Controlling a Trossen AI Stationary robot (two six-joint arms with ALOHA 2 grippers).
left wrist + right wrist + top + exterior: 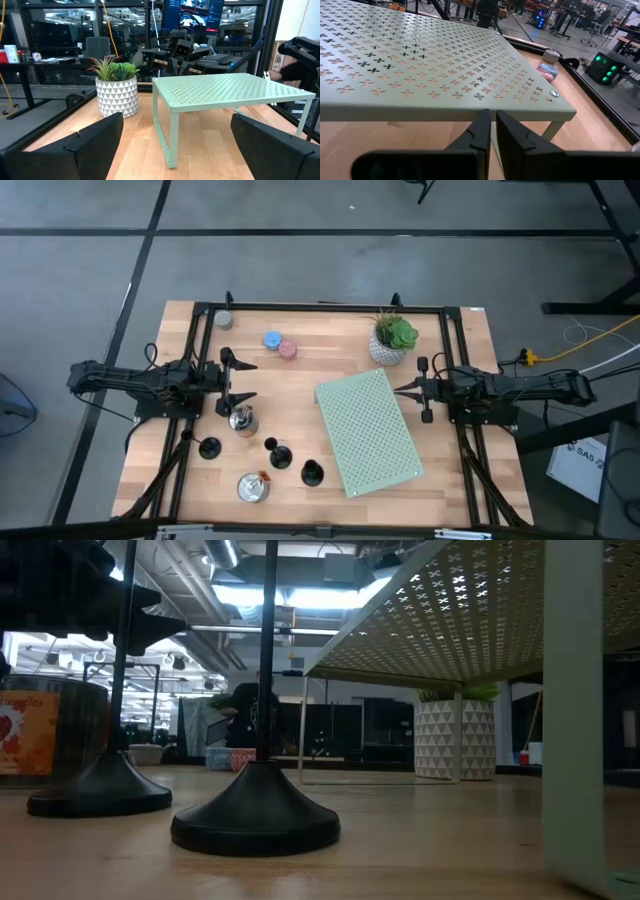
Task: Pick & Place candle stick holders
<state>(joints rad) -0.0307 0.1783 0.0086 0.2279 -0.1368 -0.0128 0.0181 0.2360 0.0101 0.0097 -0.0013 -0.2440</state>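
Matte-black round-based candle stick holders beside perforated green shelf; left fingers wide, right fingers narrow.

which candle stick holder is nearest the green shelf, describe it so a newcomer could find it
Start at the pale green perforated shelf in the middle of the wooden table. Just off its near left corner stands a black candle stick holder. It ends a row of three black holders, apart from the silver tin on its other side.
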